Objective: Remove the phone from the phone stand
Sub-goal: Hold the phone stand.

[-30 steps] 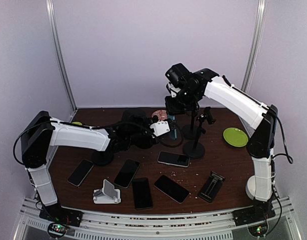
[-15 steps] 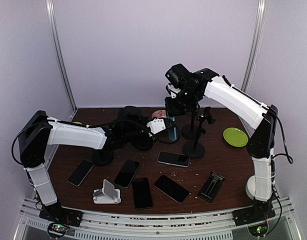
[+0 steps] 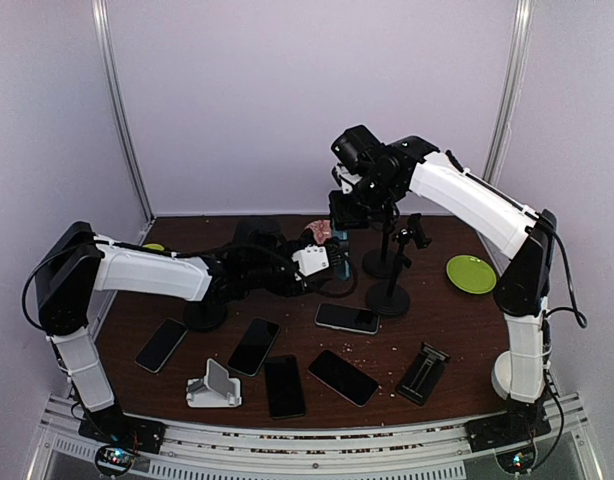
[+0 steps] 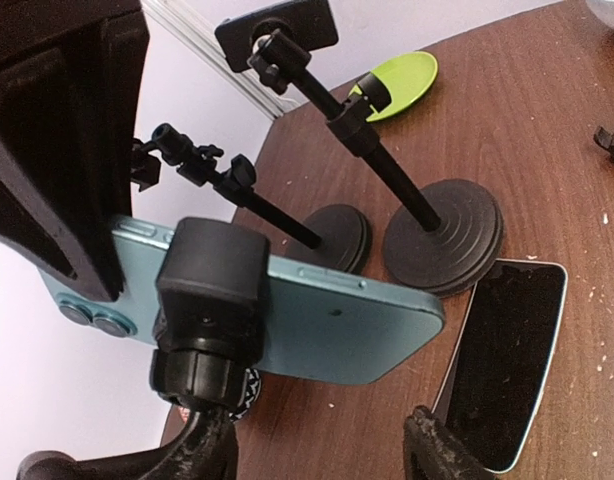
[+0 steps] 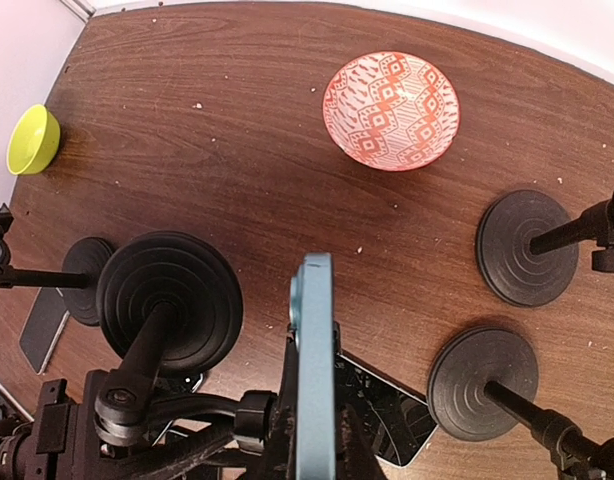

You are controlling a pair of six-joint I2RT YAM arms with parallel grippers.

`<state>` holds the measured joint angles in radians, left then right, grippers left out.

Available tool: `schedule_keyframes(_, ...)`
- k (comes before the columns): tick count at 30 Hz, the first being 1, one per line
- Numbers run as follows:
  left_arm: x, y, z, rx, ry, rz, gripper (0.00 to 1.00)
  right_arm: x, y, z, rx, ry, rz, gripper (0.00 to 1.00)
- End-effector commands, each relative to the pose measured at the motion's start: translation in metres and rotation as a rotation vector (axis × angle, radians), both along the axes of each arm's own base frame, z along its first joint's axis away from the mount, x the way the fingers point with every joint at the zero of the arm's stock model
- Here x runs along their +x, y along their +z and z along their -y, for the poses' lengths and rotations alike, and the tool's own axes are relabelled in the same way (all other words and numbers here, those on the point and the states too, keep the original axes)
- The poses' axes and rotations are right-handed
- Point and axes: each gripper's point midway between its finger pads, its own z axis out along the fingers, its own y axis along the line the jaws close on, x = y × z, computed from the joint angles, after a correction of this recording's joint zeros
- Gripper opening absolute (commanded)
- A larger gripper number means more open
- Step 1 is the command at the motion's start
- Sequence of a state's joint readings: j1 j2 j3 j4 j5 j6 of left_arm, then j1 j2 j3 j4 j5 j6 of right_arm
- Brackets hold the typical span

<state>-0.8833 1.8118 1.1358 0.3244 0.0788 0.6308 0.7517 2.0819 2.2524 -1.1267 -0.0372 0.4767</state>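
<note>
The teal phone (image 4: 327,315), mid-frame in the phone stand (image 4: 212,275), looks rigid, light and slick, so its edges are the best hold. The right gripper (image 5: 315,440) is pinched on its end. The left gripper (image 4: 322,450) has its fingers apart.

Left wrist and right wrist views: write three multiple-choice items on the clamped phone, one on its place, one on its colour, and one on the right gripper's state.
1. The phone sits
A. flat on the table
B. in the black stand clamp
C. on the green plate

2. Its back is
A. light blue
B. red
C. white

3. The right gripper is
A. open above the bowl
B. shut on the phone's edge
C. out of view

Answers:
1. B: the left wrist view shows the clamp across its middle.
2. A: both wrist views show pale blue.
3. B: the right wrist view shows it closed on the edge.
</note>
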Motion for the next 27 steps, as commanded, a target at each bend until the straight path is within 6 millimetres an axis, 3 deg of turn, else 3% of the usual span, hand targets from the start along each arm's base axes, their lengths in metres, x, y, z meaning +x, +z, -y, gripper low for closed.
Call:
schedule_keyframes(1, 0.014, 0.076, -0.006, -0.150, 0.050, 0.201, 0.56, -0.056, 0.053, -0.053, 0.258, 0.196, -0.065, 0.00)
schedule_keyframes(8, -0.001, 0.109, -0.020, -0.182, 0.043, 0.240, 0.54, -0.046, 0.044, -0.050, 0.250, 0.170, -0.076, 0.00)
schedule_keyframes(14, -0.007, 0.115, -0.017, -0.160, 0.037, 0.263, 0.57, -0.042, 0.052, -0.048, 0.261, 0.160, -0.064, 0.00)
schedule_keyframes(17, -0.006, 0.106, -0.016, -0.130, 0.034, 0.251, 0.57, -0.044, 0.059, -0.049, 0.282, 0.167, -0.063, 0.00)
schedule_keyframes(23, -0.010, 0.067, -0.013, 0.022, -0.035, 0.157, 0.55, -0.046, 0.065, -0.041, 0.269, 0.164, -0.048, 0.00)
schedule_keyframes(27, -0.021, 0.058, -0.017, 0.081, -0.084, 0.079, 0.55, -0.044, 0.061, -0.035, 0.232, 0.153, -0.036, 0.00)
